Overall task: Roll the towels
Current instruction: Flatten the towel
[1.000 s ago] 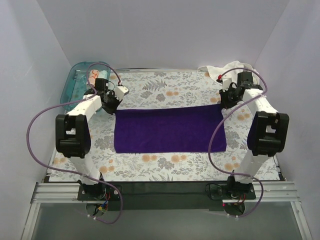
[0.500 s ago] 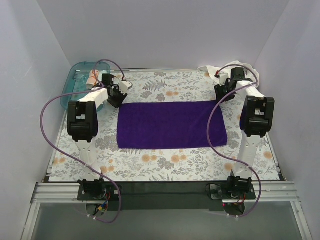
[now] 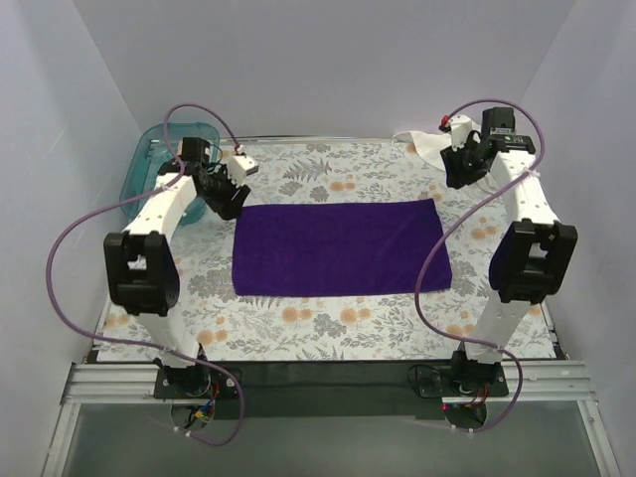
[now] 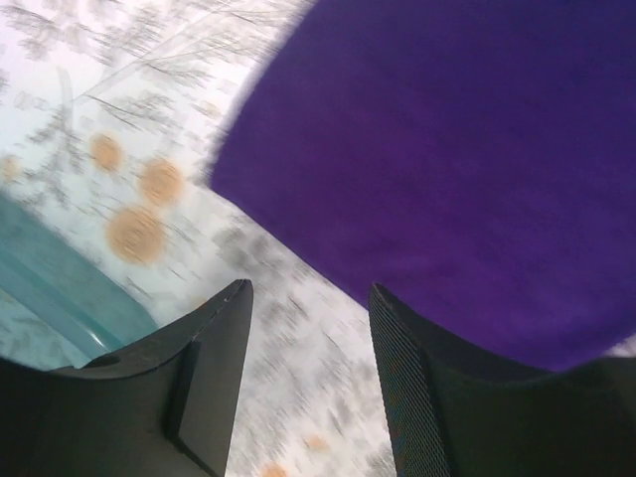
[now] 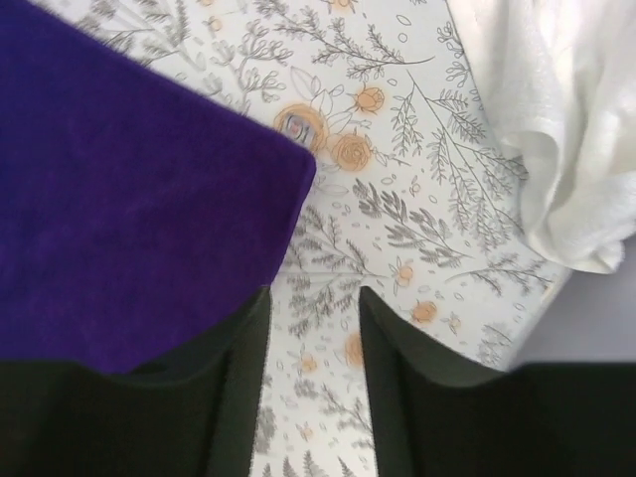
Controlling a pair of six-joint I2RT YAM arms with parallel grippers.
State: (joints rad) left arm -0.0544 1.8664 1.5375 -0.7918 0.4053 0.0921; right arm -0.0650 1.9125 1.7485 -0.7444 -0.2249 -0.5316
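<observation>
You had the dark purple towel (image 3: 338, 246) lying flat on the floral sheet (image 3: 328, 323), long axis left to right, with the left end effector (image 4: 310, 293) and right end effector (image 5: 313, 298) each jaws-apart and empty just beyond its far corners.

Bright, even, diffuse light filled the top view, and the dark purple towel (image 3: 338, 246) read matte and evenly lit. In the left wrist view the floral sheet (image 4: 119, 109) beside that towel was smeared with motion blur, its print streaked. The right wrist view was sharp, though the white towel (image 5: 556, 129) beyond the purple corner looked nearly washed out.
</observation>
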